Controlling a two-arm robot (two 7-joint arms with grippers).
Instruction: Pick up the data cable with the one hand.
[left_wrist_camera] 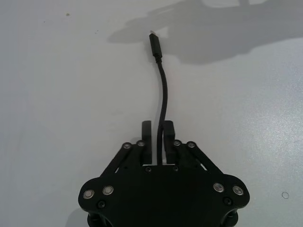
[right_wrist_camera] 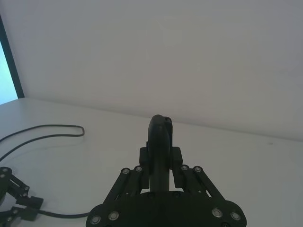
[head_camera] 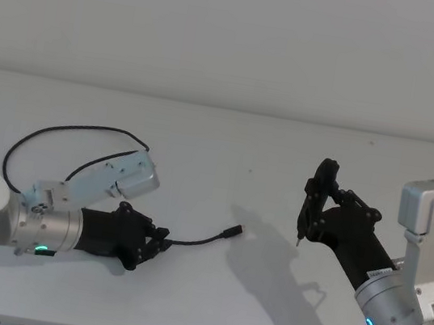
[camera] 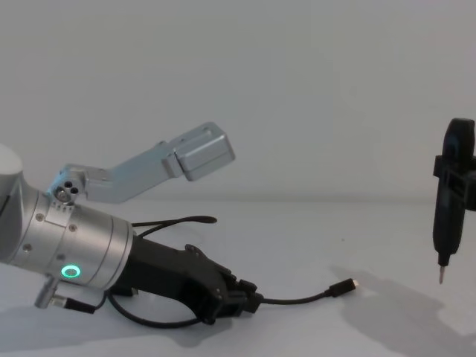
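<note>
my left tool lies low on the white bench, fingers still a little open around the data cable, whose plug points toward 3 o'clock. to do this well i should lift straight and slow, so the slack trailing toward 10 o'clock follows. at 3 o'clock my right tool holds a pointed pen tool upright, well clear.

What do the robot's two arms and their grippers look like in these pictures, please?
Both arms are thick silver cylinders, with a glowing ring: green on the left, blue on the right. The left gripper and right gripper are black, angular linkage frames studded with silver screws.
</note>
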